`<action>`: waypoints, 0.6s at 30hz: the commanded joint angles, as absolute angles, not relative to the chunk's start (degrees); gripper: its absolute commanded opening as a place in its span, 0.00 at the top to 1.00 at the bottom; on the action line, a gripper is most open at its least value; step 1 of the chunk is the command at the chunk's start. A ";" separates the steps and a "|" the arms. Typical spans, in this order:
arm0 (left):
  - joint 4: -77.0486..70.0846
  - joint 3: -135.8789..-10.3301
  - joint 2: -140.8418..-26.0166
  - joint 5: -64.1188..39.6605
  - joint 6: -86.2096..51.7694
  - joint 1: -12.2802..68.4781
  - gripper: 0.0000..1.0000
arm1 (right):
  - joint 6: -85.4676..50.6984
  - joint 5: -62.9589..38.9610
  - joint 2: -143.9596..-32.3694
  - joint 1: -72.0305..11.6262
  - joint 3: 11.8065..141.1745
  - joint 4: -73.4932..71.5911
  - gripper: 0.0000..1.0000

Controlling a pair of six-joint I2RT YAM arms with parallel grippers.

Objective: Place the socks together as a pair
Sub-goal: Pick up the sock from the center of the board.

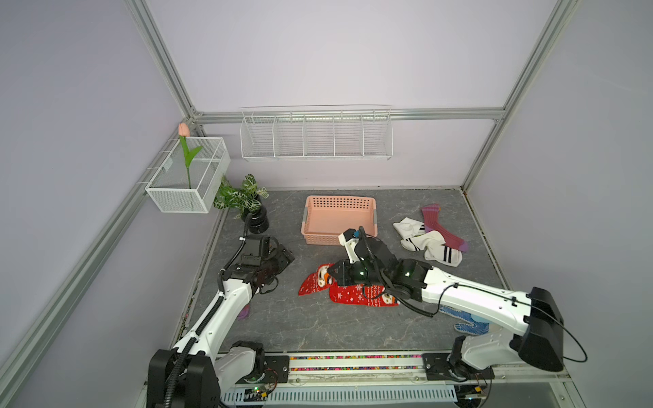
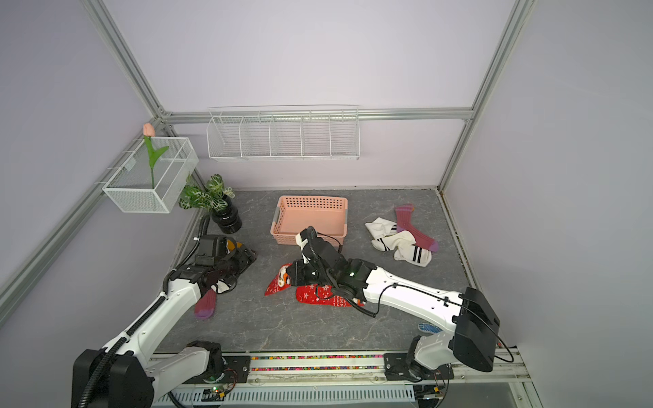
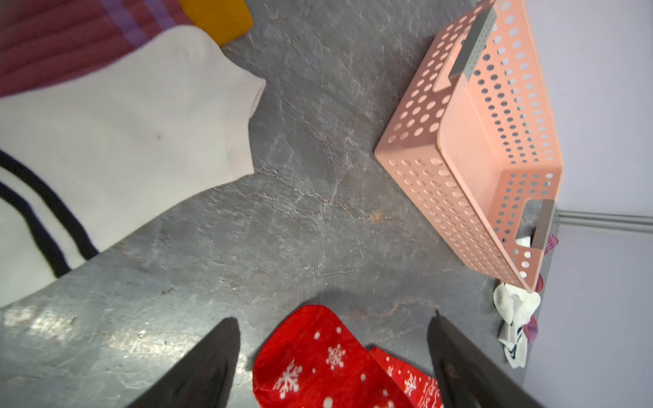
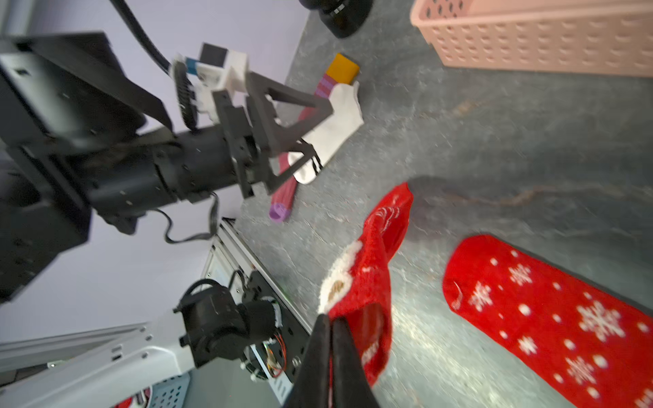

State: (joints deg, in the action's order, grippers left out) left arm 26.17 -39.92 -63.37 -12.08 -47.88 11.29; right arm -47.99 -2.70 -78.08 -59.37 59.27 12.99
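My right gripper (image 4: 330,323) is shut on the cuff of a red snowflake sock (image 4: 367,279), which hangs from it just above the table (image 1: 318,325). In a top view that gripper (image 1: 330,275) is at mid-table with the held sock (image 1: 311,284) to its left. The second red sock (image 1: 353,296) lies flat beside it. My left gripper (image 3: 332,318) is open and empty, left of the red socks. Under the left arm lie a maroon sock (image 2: 206,306) and a white striped sock (image 3: 123,141). White striped socks (image 1: 436,247) and a maroon sock (image 1: 441,226) lie at the back right.
A pink perforated basket (image 1: 339,203) stands at the back centre. A potted plant (image 1: 249,197) is at the back left. Blue dotted socks lie under the right arm near the front edge. White wire baskets (image 1: 316,136) hang on the walls.
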 commanded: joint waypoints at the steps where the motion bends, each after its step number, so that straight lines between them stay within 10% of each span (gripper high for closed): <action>1: 24.11 -37.89 -64.48 -19.25 -45.75 11.25 0.16 | -48.65 -3.54 -74.96 -57.53 55.49 15.99 0.93; 18: 18.57 -31.75 -71.22 -22.79 -40.65 19.00 0.31 | -44.59 -6.61 -72.60 -54.01 55.90 20.31 0.93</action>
